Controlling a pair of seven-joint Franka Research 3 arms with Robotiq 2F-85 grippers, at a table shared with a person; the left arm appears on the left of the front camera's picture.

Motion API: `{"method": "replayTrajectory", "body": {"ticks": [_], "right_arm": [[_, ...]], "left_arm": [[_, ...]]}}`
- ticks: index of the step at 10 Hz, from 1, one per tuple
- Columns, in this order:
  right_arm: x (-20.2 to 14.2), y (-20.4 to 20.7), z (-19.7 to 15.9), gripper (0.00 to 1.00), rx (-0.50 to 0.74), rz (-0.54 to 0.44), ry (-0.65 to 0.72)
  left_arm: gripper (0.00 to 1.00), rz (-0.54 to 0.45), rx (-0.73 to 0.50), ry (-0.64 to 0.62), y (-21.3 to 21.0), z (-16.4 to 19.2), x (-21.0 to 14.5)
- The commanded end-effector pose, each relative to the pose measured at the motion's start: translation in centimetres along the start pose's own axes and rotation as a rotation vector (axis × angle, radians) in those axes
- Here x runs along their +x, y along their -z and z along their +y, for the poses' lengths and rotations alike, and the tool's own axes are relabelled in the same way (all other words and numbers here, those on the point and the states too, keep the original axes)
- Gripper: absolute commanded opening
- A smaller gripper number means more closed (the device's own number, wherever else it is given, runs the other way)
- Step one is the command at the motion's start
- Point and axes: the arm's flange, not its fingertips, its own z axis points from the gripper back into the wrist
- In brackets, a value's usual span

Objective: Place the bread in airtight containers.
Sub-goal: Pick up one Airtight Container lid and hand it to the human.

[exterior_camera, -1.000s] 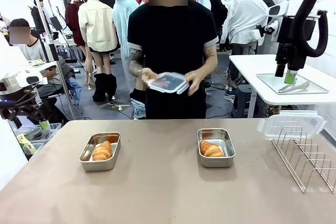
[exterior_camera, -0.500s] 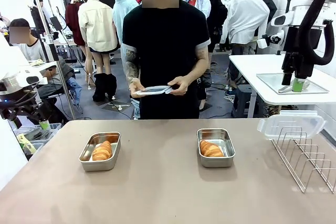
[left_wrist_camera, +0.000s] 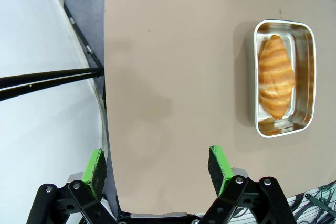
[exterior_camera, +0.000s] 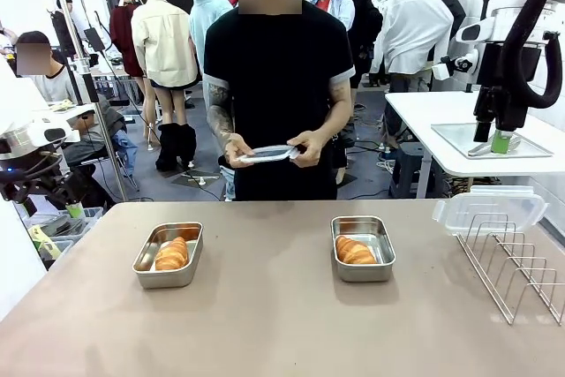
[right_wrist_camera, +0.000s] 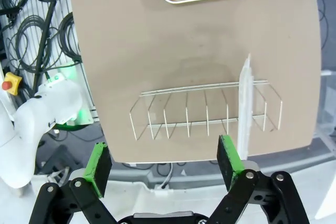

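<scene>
Front view first: two airtight containers sit open on the tan table. The left tub is in the lower left of the frame, and the right tub is just right of center. Each one has a single piece of bread lying in it, the left roll and the right roll. Behind the table's far edge, dead center, a person holds a clear lid roughly flat in both hands at waist height. At the right edge there's a wire rack with a second clear lid propped at its far end.

Left wrist view: the left gripper is spread wide with nothing between its green pads, which sit at the bottom over the table edge. The left tub is over on the right side of the frame, well apart from the pads. Its roll lies lengthwise and fills most of it. White covering and a couple of black poles take up the left side.

Right wrist view: the right gripper is also wide open and holding nothing, low in the frame just off the table edge. The wire rack is mid-frame with the second clear lid standing on edge in a slot toward its right end. The right tub is cut off by the top edge, with a bit of its roll peeking in. A tangle of cords sits in the upper left.
</scene>
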Motion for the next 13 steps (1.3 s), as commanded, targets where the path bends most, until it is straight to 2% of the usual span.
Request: {"method": "replayTrajectory", "body": {"ticks": [1,13], "right_arm": [[0.1,-0.14,0.01,1.0,-0.003,-0.001,0.009],[0.1,-0.14,0.01,1.0,-0.003,-0.001,0.009]], "left_arm": [[1.0,0.0,0.009,-0.001,-0.05,0.16,-0.19],[1.0,0.0,0.009,-0.001,-0.05,0.16,-0.19]]}}
